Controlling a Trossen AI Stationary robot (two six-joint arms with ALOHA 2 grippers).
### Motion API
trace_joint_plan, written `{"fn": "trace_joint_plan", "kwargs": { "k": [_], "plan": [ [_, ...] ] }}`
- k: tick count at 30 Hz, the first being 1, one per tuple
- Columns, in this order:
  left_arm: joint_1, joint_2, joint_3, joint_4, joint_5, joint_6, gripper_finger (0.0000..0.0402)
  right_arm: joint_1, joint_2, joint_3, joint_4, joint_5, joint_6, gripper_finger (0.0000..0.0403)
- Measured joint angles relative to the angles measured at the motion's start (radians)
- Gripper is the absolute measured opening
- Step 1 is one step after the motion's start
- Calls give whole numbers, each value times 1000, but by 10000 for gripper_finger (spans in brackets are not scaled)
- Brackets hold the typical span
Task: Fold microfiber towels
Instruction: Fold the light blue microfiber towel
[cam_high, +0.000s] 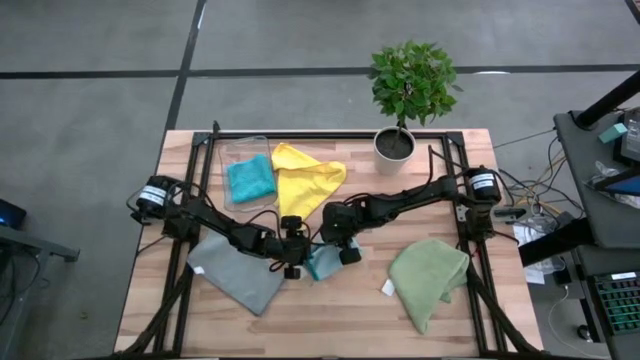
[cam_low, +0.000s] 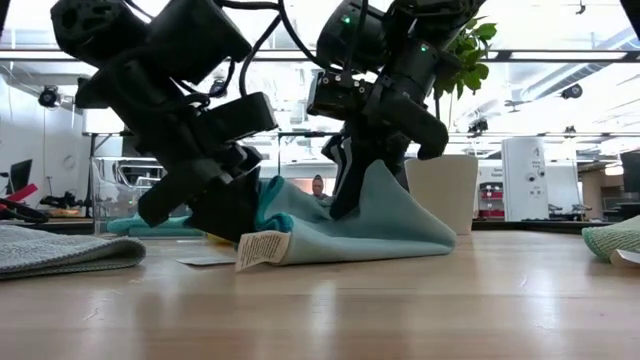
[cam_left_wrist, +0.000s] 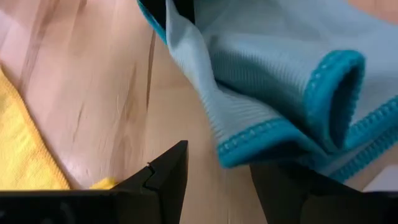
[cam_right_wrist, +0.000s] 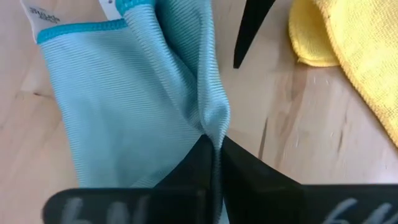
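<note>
High view: we list five towels on the wooden surface (cam_high: 330, 300). The grey towel (cam_high: 235, 272) and olive green towel (cam_high: 428, 275) lie toward the near edge, the yellow towel (cam_high: 305, 178) toward the far edge. The clear bin (cam_high: 225, 152) holds only the teal towel (cam_high: 250, 178). The light blue towel (cam_high: 322, 262) lies mid-surface between both claws.

Low view: we note the right claw (cam_low: 350, 195) lifting a peak of the light blue towel, its white tag (cam_low: 262, 250) hanging in front.

Left wrist view: the left claw (cam_left_wrist: 214, 186) stands open at the towel's hemmed edge, gripping nothing.

Right wrist view: the right claw (cam_right_wrist: 214, 155) is closed on a pinch of the cloth.

We judge a clean fold needs the left claw to catch that hem while the right holds tension.
</note>
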Motion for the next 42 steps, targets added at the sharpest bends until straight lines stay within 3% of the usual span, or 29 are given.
{"fn": "trace_joint_plan", "kwargs": {
  "k": [10, 18, 22, 29, 42],
  "plan": [
    [-4, -64, 0, -185, -14, -3, 155, -13, 0, 12, 8, 2, 29, 107],
    [-9, -208, 1, -347, 3, -38, 155, -35, -1, 125, -214, 71, -16, 152],
    [-9, -260, 2, -302, 0, -81, 155, -38, -10, 164, -332, 80, -13, 157],
    [-8, -221, 3, -195, -3, -154, 155, -37, -70, 149, -430, 80, 49, 145],
    [-7, -137, 3, -121, -2, -241, 155, 44, -158, 121, -334, 42, 119, 126]
  ]
}}
